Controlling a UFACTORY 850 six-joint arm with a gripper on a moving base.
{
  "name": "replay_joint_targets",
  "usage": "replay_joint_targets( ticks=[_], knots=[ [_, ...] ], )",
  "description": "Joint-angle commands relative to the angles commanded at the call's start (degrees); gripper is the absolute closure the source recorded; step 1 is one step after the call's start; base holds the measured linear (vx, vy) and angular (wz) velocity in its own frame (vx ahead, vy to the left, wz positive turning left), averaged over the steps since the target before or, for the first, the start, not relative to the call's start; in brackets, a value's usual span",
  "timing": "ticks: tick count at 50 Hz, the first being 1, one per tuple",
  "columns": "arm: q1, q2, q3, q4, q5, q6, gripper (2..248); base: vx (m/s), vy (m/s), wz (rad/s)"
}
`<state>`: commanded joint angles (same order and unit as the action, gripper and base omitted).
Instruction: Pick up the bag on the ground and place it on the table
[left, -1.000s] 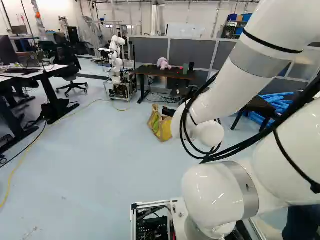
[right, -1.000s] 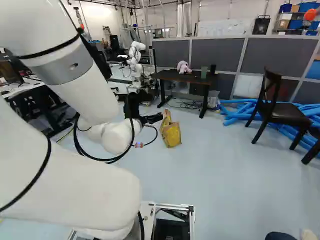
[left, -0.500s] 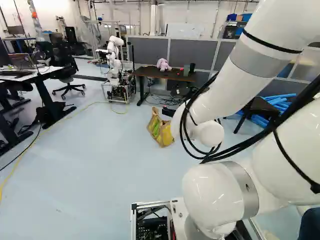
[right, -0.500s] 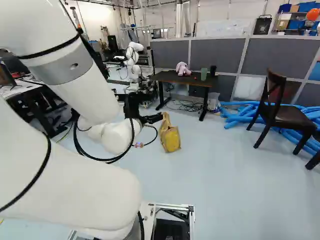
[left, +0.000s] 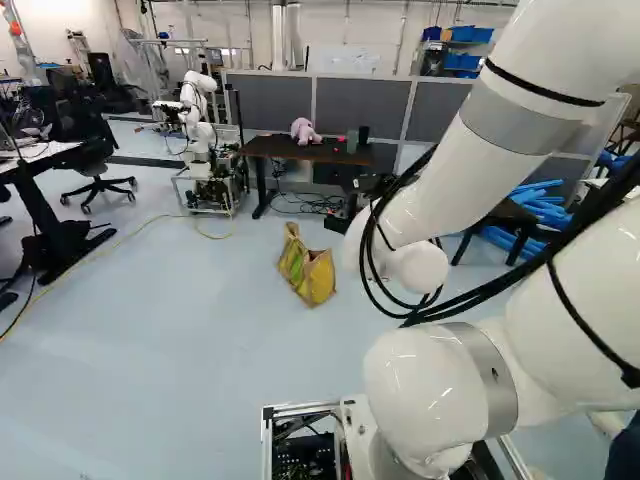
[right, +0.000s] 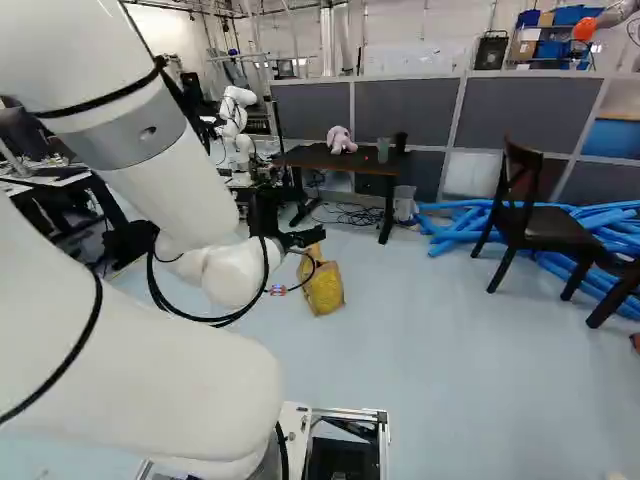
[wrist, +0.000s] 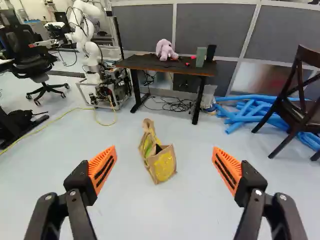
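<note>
At the left of the left base view, we are seeing a black office chair (left: 88, 158) standing on the floor, then another white robot arm (left: 198, 130) on its wheeled frame. Next, the dark-topped counter (wrist: 135, 62) is carrying a pink plush toy (wrist: 165, 49), a green container (wrist: 201, 56) and a black cup (wrist: 211, 53) in front of grey partitions (left: 345, 104). Nearer to us, the yellow and tan tote bag (left: 318, 276) is resting on the floor. We are holding our claw (right: 308, 238) open, its two fingers standing wide apart, with the bag sitting ahead between them, untouched. Farther right, blue foam tubes (right: 450, 225) are lying behind a dark wooden chair (right: 555, 228).
</note>
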<state>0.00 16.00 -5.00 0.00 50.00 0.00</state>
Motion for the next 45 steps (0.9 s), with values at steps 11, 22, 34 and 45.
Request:
replay_joint_targets(
  ticks=[11,22,34,45],
  knots=[
    [0.0,0.0,0.0,0.0,0.0,0.0,3,0.156,-0.003,-0.016],
    [0.0,0.0,0.0,0.0,0.0,0.0,3,0.173,-0.001,-0.017],
    [0.0,0.0,0.0,0.0,0.0,0.0,3,0.206,-0.001,-0.020],
    [0.0,0.0,0.0,0.0,0.0,0.0,3,0.208,0.001,-0.015]
  ],
)
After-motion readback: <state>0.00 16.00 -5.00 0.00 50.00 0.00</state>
